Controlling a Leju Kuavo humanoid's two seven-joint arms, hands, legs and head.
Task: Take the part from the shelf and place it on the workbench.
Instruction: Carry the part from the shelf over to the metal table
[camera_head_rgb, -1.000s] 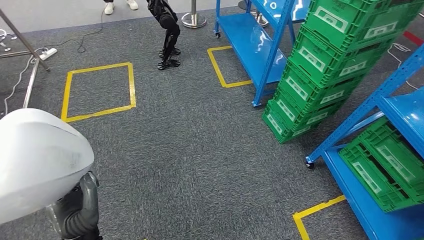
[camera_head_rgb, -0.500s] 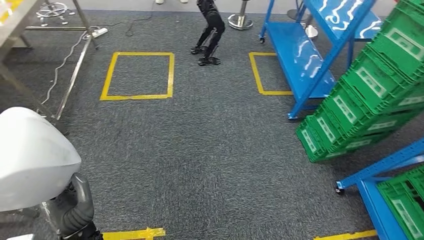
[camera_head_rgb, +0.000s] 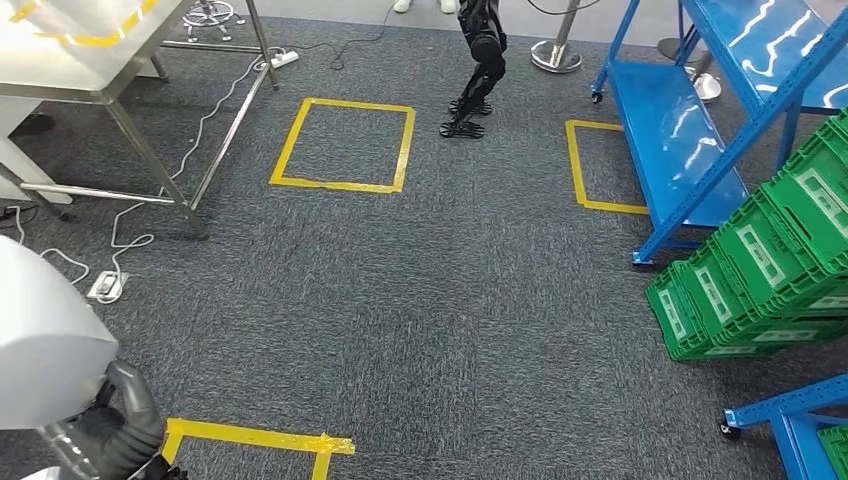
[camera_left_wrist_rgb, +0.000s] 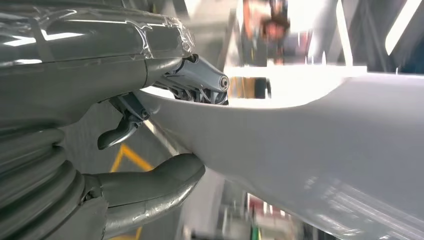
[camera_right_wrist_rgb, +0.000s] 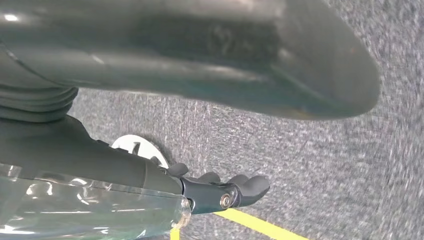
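Part (camera_left_wrist_rgb: 320, 145) white, smooth, curved; left hand (camera_left_wrist_rgb: 150, 130) grips it; right hand (camera_right_wrist_rgb: 220, 192) fingers curled, empty.

We saw dark grey carpet floor (camera_head_rgb: 430, 300) marked with yellow tape squares (camera_head_rgb: 343, 145). A metal-legged table (camera_head_rgb: 90, 60) stood far left, white cable and power strip (camera_head_rgb: 105, 287) beneath it. Blue steel shelving (camera_head_rgb: 690, 130) lined the right side, stacked green crates (camera_head_rgb: 770, 270) leaning beside it. A chrome stanchion base (camera_head_rgb: 557, 55) sat at the far edge.
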